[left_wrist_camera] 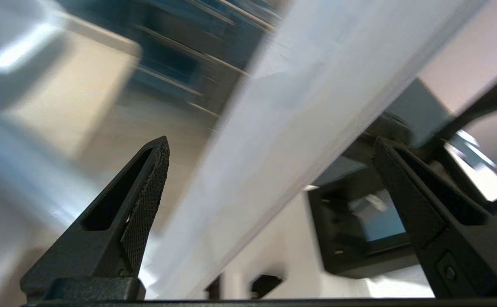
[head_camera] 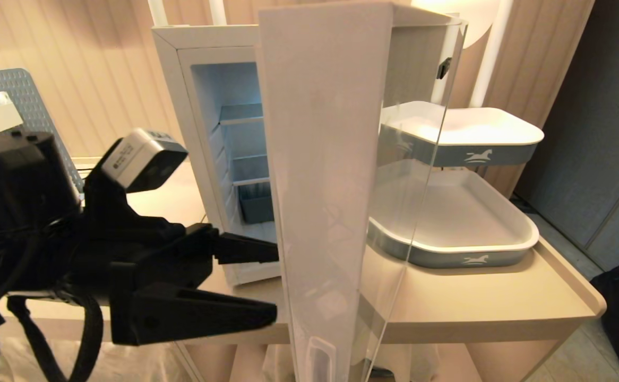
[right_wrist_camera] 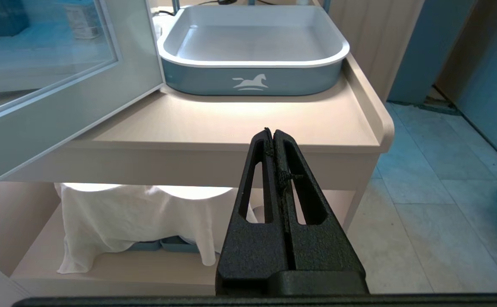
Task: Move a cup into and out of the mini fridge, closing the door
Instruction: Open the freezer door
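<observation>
1. Cup: none can be made out for certain in any view; the fridge shelves seen from the head camera look bare, and a small pale container behind the door glass in the right wrist view is too unclear to name.
2. At far left of the head view, the left gripper (head_camera: pixel 275 281) reaches in from the robot's left side, its two black fingers (head_camera: pixel 246 248) spread wide and pointing at the near edge of the door, holding nothing.
3. In the left wrist view the same gripper (left_wrist_camera: pixel 270 145) has its fingers on either side of the door's pale edge (left_wrist_camera: pixel 274 140), which runs between them without a clear touch; the picture is blurred.
4. Next comes the mini fridge (head_camera: pixel 182 79), standing open on the beige table (head_camera: pixel 474 302), with a pale blue interior and shelves.
5. The door (head_camera: pixel 325 159) stands swung out toward the camera, edge-on, its glass panel to the right of the white edge.
6. Right of the door sit two grey-blue trays (head_camera: pixel 469 260) with a white horse mark, one above the other.
7. The right gripper (right_wrist_camera: pixel 273 134) points level toward the table from in front of its edge, fingers pressed together and empty.
8. A white cloth (right_wrist_camera: pixel 137 221) drapes the lower shelf under the table.
</observation>
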`<state>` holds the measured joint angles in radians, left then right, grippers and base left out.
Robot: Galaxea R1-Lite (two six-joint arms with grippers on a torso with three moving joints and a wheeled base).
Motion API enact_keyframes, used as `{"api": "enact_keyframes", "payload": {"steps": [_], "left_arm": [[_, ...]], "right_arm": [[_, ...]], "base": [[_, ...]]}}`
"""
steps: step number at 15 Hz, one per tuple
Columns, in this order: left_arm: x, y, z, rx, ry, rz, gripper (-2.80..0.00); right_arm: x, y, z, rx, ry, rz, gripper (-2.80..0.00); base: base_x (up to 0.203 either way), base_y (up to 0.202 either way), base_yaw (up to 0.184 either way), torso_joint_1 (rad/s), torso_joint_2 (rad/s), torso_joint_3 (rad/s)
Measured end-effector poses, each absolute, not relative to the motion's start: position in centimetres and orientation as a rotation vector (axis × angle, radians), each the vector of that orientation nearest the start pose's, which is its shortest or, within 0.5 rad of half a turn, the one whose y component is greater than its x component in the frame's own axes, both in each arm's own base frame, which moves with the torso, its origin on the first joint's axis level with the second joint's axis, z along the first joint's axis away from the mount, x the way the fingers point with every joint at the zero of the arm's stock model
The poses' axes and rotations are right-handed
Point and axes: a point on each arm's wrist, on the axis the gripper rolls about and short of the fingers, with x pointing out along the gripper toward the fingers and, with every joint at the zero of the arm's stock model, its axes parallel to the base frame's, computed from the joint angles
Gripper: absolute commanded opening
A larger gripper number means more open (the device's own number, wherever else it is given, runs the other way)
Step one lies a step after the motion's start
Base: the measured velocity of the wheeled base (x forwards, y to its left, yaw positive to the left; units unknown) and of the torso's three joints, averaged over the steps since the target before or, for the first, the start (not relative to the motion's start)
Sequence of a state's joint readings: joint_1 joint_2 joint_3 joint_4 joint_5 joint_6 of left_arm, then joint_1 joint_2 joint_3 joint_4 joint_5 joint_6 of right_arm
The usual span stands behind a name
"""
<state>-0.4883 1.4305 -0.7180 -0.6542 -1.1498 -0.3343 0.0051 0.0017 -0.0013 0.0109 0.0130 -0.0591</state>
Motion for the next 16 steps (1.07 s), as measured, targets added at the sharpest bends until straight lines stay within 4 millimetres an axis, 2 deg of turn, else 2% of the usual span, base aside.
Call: {"api": "enact_keyframes", "payload": {"steps": [3,7,10,12,16], "left_arm": [[18.0,-14.3,23.5,-0.262,0.353,-1.707,0.00],[16.7,-14.0,23.7,-0.257,0.345,-1.726,0.00],[15.3,-14.1,24.8,-0.239,0.301,-1.774,0.00],[14.6,-14.8,25.1,-0.229,0.293,-1.825,0.00],[13.8,-17.2,24.3,-0.212,0.329,-1.928,0.00]], "right_arm": [[-2.3,0.0,7.5,-0.059,0.011,0.019,-2.80],[-2.3,0.0,7.5,-0.059,0.010,0.020,-2.80],[-2.3,0.0,7.5,-0.060,0.012,0.020,-2.80],[-2.3,0.0,7.5,-0.060,0.013,0.020,-2.80],[-2.3,0.0,7.5,-0.060,0.012,0.021,-2.80]], "base": [[0.000,0.000,0.000,0.000,0.00,0.000],[0.000,0.000,0.000,0.000,0.00,0.000],[0.000,0.000,0.000,0.000,0.00,0.000],[0.000,0.000,0.000,0.000,0.00,0.000],[0.000,0.000,0.000,0.000,0.00,0.000]]}}
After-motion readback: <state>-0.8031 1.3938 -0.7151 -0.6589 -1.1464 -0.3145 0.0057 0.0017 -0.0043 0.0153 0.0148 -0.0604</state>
